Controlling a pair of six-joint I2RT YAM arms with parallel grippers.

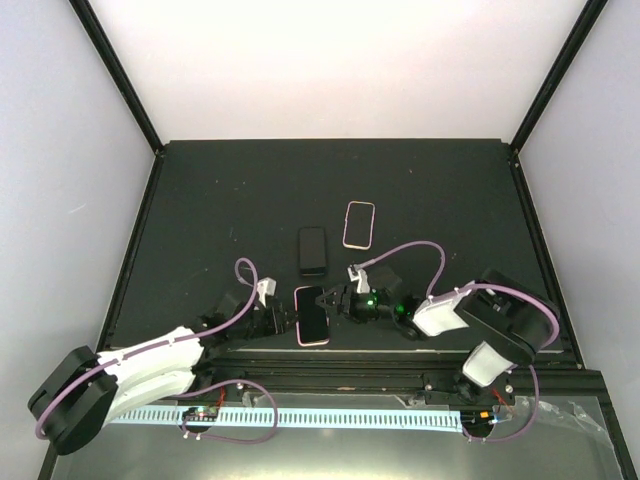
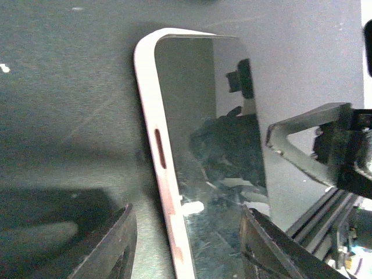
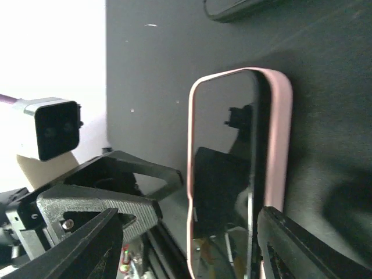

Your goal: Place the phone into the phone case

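A dark-screened phone (image 1: 312,318) lies only partly in a pink phone case (image 1: 299,300) near the mat's front edge, between both grippers. My left gripper (image 1: 286,321) is open at its left side. In the left wrist view one finger (image 2: 119,244) hovers over the mat clear of the case edge (image 2: 160,145), the other finger (image 2: 264,247) over the screen (image 2: 215,145). My right gripper (image 1: 335,300) is open at its right side. In the right wrist view its right finger (image 3: 308,247) stands by the pink wall (image 3: 280,133), and the left finger (image 3: 87,247) is well off the glass (image 3: 224,174).
A black phone-shaped slab (image 1: 313,250) lies just beyond, its end showing in the right wrist view (image 3: 238,6). A pink-rimmed one (image 1: 359,224) lies farther back right. Black rails bound the mat (image 1: 200,200) at the front (image 1: 400,372).
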